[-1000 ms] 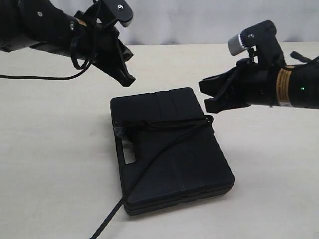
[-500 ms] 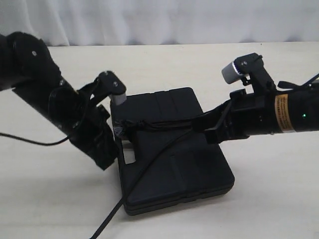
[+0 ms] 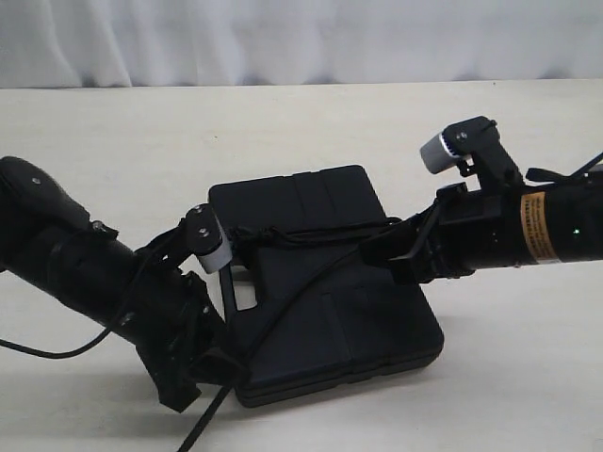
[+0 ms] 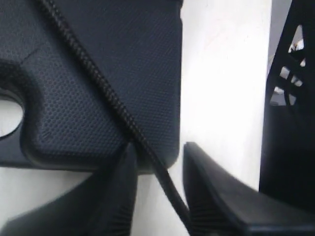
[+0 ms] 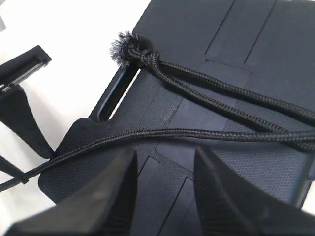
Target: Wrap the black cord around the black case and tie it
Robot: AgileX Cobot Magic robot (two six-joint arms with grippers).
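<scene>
The black case lies flat mid-table, its handle slot to the left. The black cord crosses the case from left to right and has a frayed knot by the slot. One strand runs diagonally to the front left corner and off the front. My left gripper sits low at that corner, open. In the left wrist view this gripper has the cord passing loose between its fingers. My right gripper hovers over the case's right side. Its wrist view shows this gripper open and empty.
The case rests on a beige table with a white curtain behind. An arm cable hangs from my left arm above the table at the left. My left arm shows beyond the case's handle end in the right wrist view.
My left arm swung down from the back left to the case's front left corner. My right gripper moved in over the case's right side. Both grippers opened.
</scene>
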